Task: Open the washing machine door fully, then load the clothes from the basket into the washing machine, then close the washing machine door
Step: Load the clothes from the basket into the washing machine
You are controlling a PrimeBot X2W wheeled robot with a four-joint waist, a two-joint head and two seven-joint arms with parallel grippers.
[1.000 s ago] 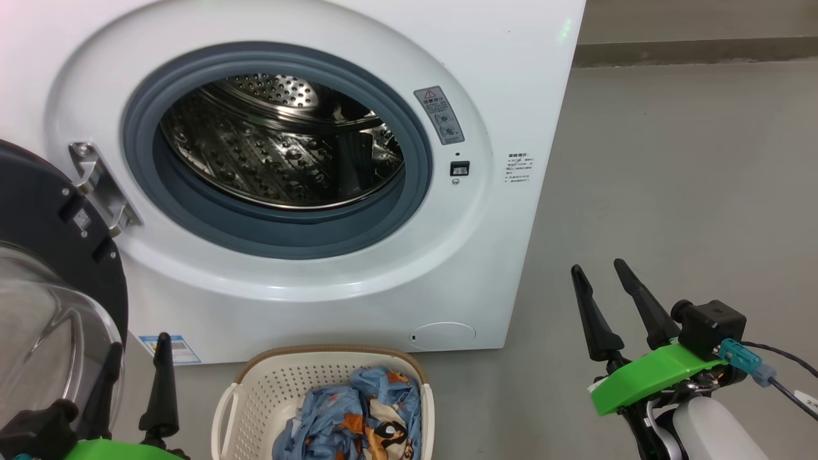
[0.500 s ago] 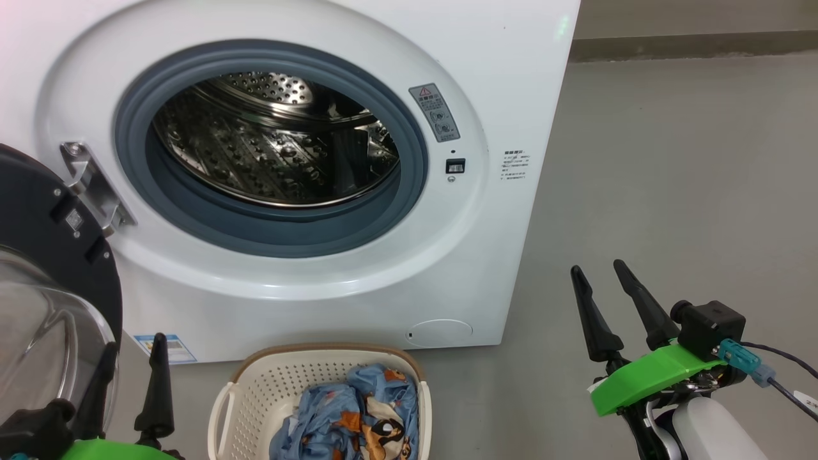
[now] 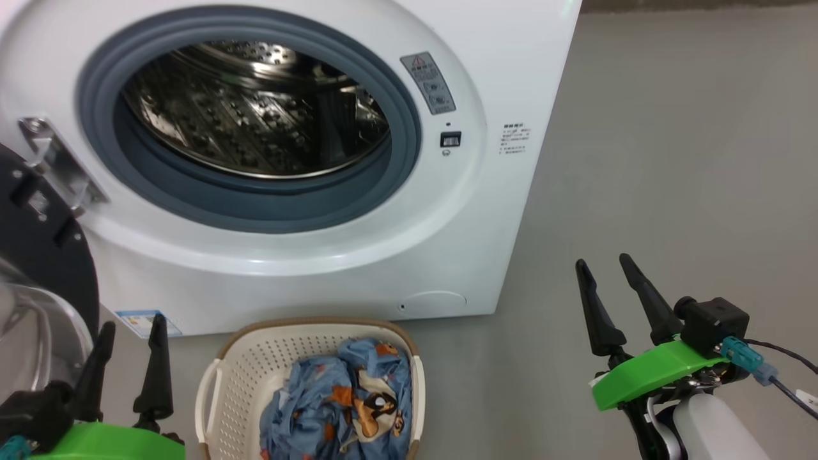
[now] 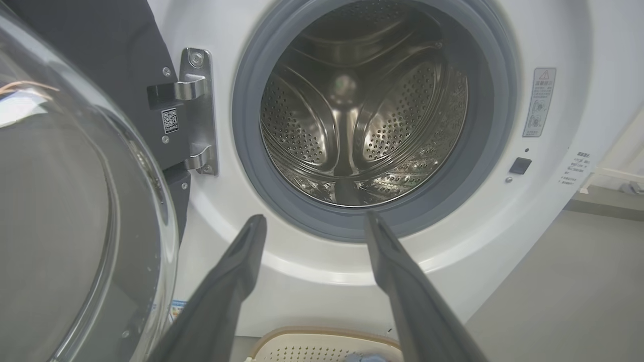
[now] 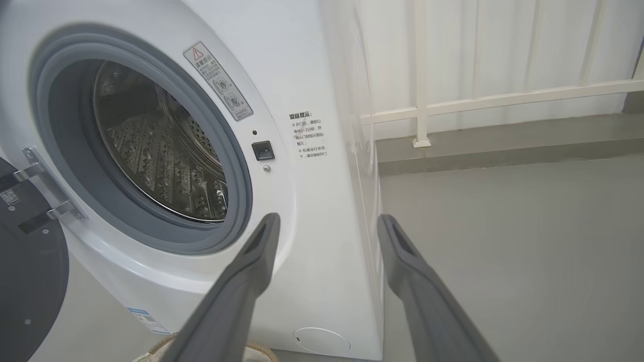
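door (image 3: pixel 39 255) cropped left, basket (image 3: pixel 255 354) — and clothes (image 3: pixel 339 402) — cut off below

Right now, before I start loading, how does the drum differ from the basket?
The drum is shiny steel; the basket is cream plastic with a brown rim. The drum looks empty; the basket holds the blue printed clothes. The drum opens toward the front of the washing machine; the basket opens upward and stands on the floor in front of it. Both have perforated walls.

Bright even light; washing machine (image 3: pixel 307 281) glare; prob. motion-blur.
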